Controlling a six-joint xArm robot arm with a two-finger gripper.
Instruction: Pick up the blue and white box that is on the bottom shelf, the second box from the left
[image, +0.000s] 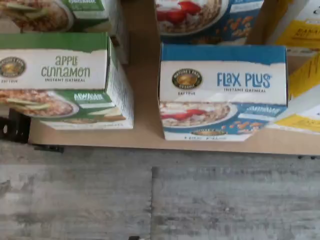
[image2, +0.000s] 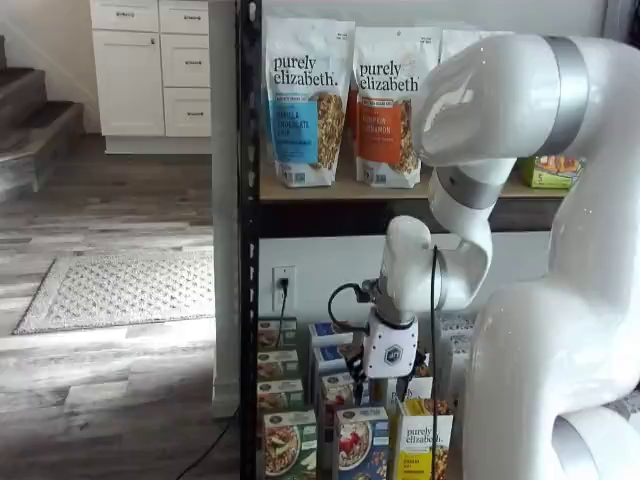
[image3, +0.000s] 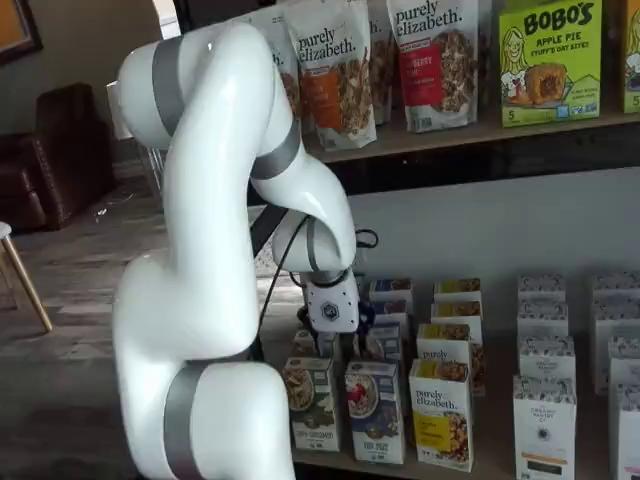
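Note:
The blue and white box (image: 222, 92), marked "Flax Plus", stands at the front edge of the bottom shelf (image: 145, 136), with a bowl of red berries on its front. It shows in both shelf views (image2: 362, 440) (image3: 375, 410) as the front carton of its row. My gripper (image2: 382, 392) hangs just above and in front of that front carton. Its black fingers stand apart with a gap between them, and nothing is in them. In a shelf view the gripper (image3: 340, 345) is partly hidden behind its white body.
A green "Apple Cinnamon" carton (image: 60, 80) stands to one side of the blue box and yellow "purely elizabeth" cartons (image: 305, 90) to the other. More cartons stand in rows behind. Granola bags (image2: 305, 100) fill the wooden tier above. Grey plank floor (image: 150, 200) lies before the shelf.

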